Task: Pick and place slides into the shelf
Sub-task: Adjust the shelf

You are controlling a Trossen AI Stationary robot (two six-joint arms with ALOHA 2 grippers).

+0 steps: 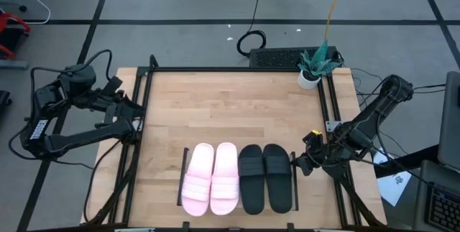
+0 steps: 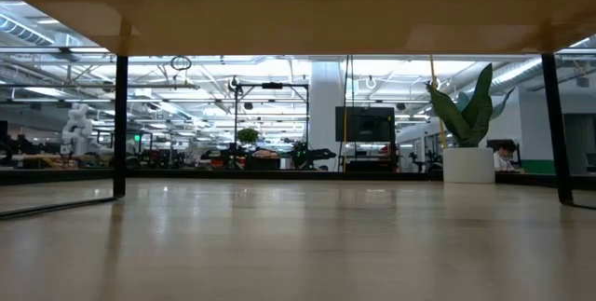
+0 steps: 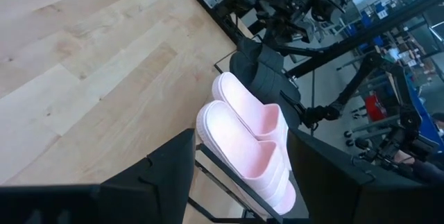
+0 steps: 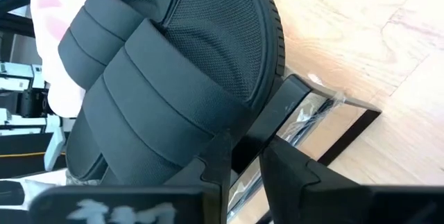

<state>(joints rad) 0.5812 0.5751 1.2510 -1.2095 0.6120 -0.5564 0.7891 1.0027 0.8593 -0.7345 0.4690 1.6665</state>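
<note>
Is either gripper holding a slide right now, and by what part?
Left gripper open, empty. Right gripper at the outer black slide's edge; a hold cannot be told.

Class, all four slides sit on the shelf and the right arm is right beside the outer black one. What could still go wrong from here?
1. The right pincer sits against the outer black slide by the shelf rail; pulling back carelessly could drag the slide out of line.
2. Its fingers are close to that rail and might catch on it.
3. The slides lie packed together, so a nudge could shift the pink pair too.
</note>
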